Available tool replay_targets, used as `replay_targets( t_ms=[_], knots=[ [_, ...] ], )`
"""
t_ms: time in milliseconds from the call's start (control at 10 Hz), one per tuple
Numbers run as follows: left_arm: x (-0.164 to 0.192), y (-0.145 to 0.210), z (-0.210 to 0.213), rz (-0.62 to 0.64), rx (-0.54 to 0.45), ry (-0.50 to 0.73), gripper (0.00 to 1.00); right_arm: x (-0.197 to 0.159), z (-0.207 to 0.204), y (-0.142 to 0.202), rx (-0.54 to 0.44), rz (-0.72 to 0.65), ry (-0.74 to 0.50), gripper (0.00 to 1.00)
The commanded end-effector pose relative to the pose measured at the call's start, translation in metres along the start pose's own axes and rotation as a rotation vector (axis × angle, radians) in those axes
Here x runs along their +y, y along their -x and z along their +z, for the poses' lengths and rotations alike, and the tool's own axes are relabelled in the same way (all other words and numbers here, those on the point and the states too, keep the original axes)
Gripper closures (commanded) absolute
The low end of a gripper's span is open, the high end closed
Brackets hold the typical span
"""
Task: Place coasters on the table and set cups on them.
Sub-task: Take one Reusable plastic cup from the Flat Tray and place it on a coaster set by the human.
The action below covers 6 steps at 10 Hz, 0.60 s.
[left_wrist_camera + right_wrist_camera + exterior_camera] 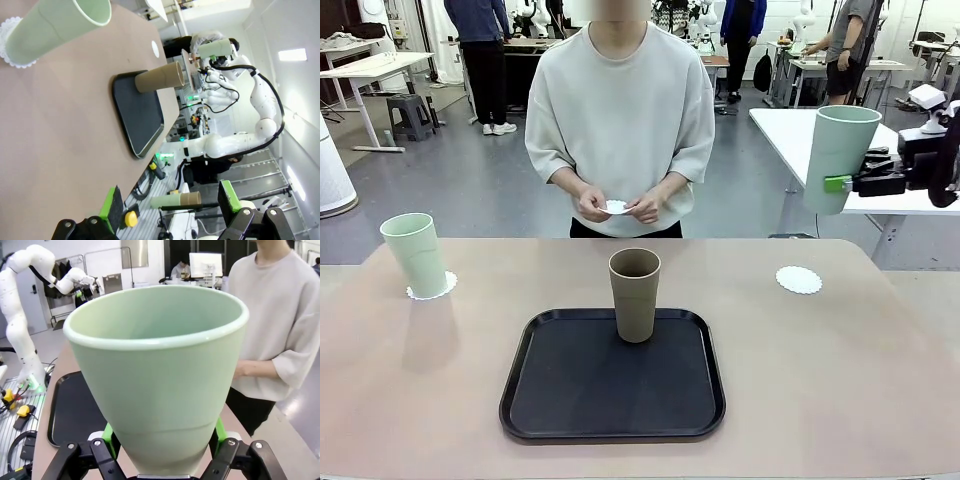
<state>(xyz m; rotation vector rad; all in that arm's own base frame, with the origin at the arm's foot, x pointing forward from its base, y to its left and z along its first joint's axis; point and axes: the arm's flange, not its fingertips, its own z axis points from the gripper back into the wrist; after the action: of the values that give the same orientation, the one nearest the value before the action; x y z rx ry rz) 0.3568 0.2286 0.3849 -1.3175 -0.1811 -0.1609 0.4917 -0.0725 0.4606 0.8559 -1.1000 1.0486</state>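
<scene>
Pale green cup [160,390] upright between the jaws — black tray [75,410] and person [280,315] beyond

A robotics lab or open workshop hall. Rows of white tables [775,135] stand on a grey floor [450,190], people [480,60] work farther back, and a monitor [205,264] and loose cables [15,450] sit nearby
</scene>
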Motion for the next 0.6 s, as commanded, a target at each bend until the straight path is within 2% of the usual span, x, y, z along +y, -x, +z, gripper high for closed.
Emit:
replay_targets(
  t_ms=[0, 100, 400, 500],
  knots=[
    [-0.002, 0.0, 0.001, 0.007, -0.003, -0.006, 0.0, 0.018, -0.004, -0.019, 0.031, 0.049, 0.075, 0.18],
    [-0.002, 0.0, 0.001, 0.007, -0.003, -0.006, 0.0, 0.0, 0.0, 0.0, 0.0, 0.0, 0.0, 0.18],
    [-0.002, 0.0, 0.001, 0.007, -0.003, -0.006, 0.0, 0.003, 0.004, -0.005, 0.007, 0.013, 0.021, 0.18],
    [-0.002, 0.0, 0.001, 0.007, -0.003, -0.006, 0.0, 0.001, 0.005, 0.008, 0.02, 0.047, -0.118, 0.18]
  ],
)
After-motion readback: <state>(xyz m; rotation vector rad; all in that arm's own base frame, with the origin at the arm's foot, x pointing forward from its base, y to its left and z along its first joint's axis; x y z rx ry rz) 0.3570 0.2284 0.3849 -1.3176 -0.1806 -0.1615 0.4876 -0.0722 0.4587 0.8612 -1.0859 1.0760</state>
